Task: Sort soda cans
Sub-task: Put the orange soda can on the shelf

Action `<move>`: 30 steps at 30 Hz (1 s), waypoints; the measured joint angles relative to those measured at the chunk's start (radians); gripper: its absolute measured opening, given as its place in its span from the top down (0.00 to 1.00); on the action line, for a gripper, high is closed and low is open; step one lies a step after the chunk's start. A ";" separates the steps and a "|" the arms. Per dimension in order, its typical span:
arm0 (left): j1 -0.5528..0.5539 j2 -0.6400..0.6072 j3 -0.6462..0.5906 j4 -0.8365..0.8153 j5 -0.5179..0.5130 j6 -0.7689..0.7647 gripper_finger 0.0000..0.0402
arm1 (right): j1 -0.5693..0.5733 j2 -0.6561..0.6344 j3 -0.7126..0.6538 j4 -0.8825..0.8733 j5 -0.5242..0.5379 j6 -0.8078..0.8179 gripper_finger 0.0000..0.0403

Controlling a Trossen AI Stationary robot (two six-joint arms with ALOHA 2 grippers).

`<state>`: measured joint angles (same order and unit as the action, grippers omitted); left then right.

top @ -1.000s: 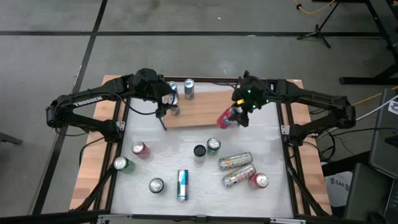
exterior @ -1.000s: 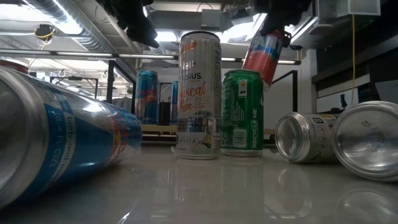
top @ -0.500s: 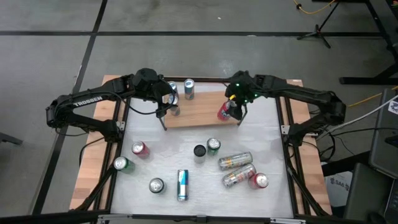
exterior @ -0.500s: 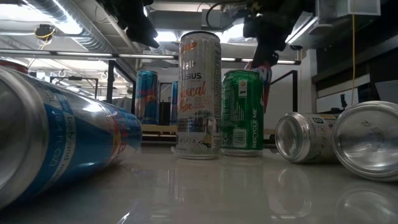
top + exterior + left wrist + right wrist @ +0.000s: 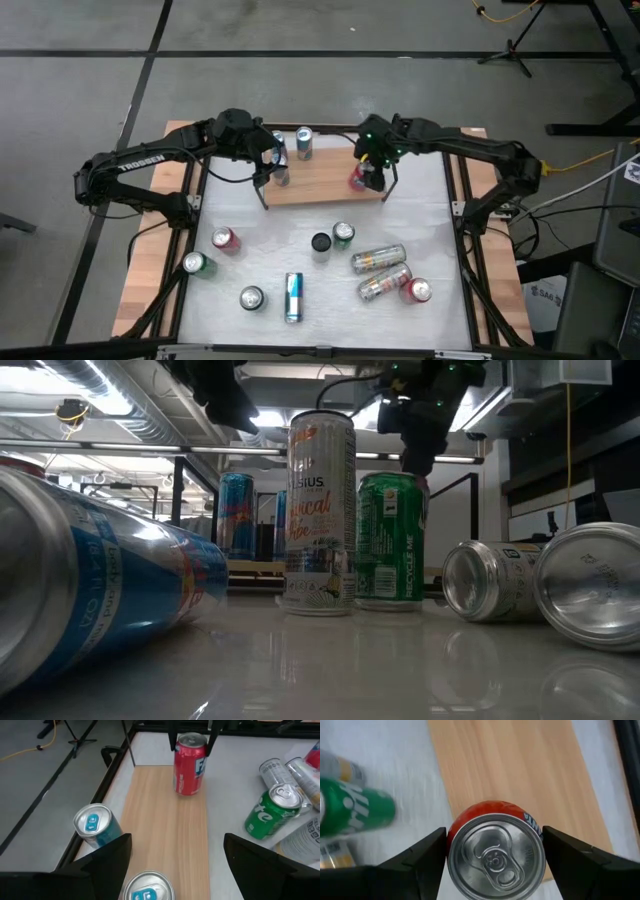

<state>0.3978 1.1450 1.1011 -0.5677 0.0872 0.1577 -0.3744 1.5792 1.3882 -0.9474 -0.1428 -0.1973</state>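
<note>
Looking down my right wrist camera, I see the silver top of a red soda can [image 5: 496, 854] with its pull tab, sitting upright between my right gripper [image 5: 495, 862]'s two dark fingers [image 5: 422, 857], one on each side of it and close against its sides. The can stands on a light wooden board [image 5: 520, 765]. Beside the board is the white table surface [image 5: 385, 765], where a green soda can [image 5: 357, 815] lies.

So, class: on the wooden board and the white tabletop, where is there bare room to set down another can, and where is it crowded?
The wooden board is bare between the blue cans and the red can. The white tabletop is bare beside it. The lying silver cans crowd the near right.
</note>
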 joint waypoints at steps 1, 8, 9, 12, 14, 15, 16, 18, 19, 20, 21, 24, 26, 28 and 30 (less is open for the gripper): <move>0.000 0.000 0.000 0.001 0.000 0.000 0.24 | 0.000 0.008 0.012 -0.026 0.002 -0.003 0.28; 0.000 0.000 0.000 0.002 0.000 -0.002 0.24 | 0.001 0.025 0.042 -0.120 0.001 -0.018 0.28; 0.000 0.000 0.000 0.002 0.000 -0.002 0.24 | 0.001 0.025 0.042 -0.132 0.002 -0.018 0.28; 0.000 0.000 0.000 0.002 0.000 -0.002 0.24 | 0.001 0.025 0.042 -0.172 0.019 -0.021 0.28; 0.000 0.000 0.000 0.002 0.000 -0.002 0.24 | 0.001 0.025 0.042 -0.186 0.019 -0.021 0.28; 0.000 0.000 0.000 0.002 0.000 -0.002 0.24 | 0.001 0.025 0.042 -0.187 0.020 -0.021 0.28; 0.000 0.000 0.000 0.002 0.000 -0.002 0.24 | 0.001 0.025 0.042 -0.186 0.020 -0.021 0.28; 0.000 0.000 0.000 0.002 0.000 -0.002 0.24 | 0.001 0.025 0.042 -0.183 0.022 -0.026 0.28; 0.000 0.000 0.000 0.002 0.000 -0.002 0.24 | 0.001 0.025 0.042 -0.181 0.028 -0.037 0.28; 0.000 0.000 0.000 0.002 0.000 -0.002 0.24 | 0.001 0.025 0.042 -0.179 0.031 -0.044 0.28; 0.000 0.000 0.000 0.002 0.000 -0.002 0.24 | 0.001 0.025 0.042 -0.178 0.031 -0.046 0.28; 0.000 0.000 0.000 0.002 0.000 -0.002 0.24 | 0.001 0.025 0.042 -0.179 0.031 -0.046 0.28; 0.000 0.000 0.000 0.002 0.000 -0.002 0.24 | 0.001 0.025 0.042 -0.179 0.031 -0.046 0.28; 0.000 0.000 0.000 0.002 0.000 -0.002 0.24 | 0.001 0.025 0.042 -0.179 0.031 -0.045 0.28; 0.000 0.000 0.000 0.002 0.000 -0.002 0.24 | 0.001 0.025 0.042 -0.178 0.031 -0.045 0.28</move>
<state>0.3978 1.1450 1.1011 -0.5659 0.0872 0.1562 -0.3737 1.6039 1.4302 -1.1255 -0.1116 -0.2428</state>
